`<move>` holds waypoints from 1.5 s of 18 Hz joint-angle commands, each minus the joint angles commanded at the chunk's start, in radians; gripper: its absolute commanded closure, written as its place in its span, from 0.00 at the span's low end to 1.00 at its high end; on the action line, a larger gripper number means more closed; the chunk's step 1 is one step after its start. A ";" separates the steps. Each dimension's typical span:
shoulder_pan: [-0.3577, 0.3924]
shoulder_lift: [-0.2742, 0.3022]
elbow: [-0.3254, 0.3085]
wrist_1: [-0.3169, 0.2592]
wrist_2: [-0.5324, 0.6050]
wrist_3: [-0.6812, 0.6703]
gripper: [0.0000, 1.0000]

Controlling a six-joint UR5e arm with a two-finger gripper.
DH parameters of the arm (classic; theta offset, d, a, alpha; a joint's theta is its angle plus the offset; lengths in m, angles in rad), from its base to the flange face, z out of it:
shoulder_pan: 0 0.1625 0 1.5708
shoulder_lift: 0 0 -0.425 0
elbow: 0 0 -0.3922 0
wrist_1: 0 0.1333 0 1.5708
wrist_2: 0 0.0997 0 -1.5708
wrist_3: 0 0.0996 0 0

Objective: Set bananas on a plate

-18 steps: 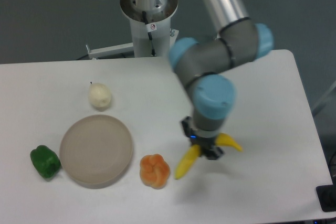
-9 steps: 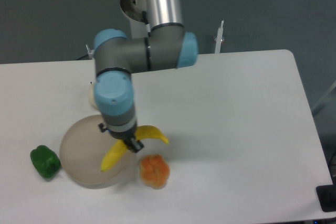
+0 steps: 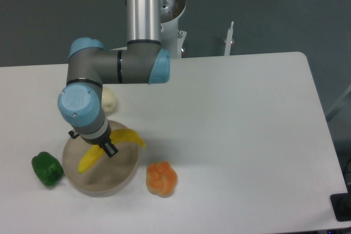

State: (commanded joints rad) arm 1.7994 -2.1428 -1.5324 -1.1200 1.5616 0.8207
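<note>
The gripper (image 3: 105,147) with the banana (image 3: 109,146) is now further left, over the middle of the plate (image 3: 122,176), away from the orange fruit (image 3: 161,178).

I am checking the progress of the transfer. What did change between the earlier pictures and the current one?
The arm carried the banana from the table's right side leftward, past the orange fruit; now the tool holds it above the plate. No release is visible. The plate, orange fruit, green pepper and white fruit stayed in place.
</note>
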 joint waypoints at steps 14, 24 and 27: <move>0.070 0.044 0.040 0.045 0.046 -0.014 0.00; 0.477 0.026 0.150 0.048 0.089 0.389 0.00; 0.582 0.008 0.161 0.046 0.075 0.561 0.00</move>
State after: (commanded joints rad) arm 2.3819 -2.1352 -1.3714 -1.0738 1.6368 1.3815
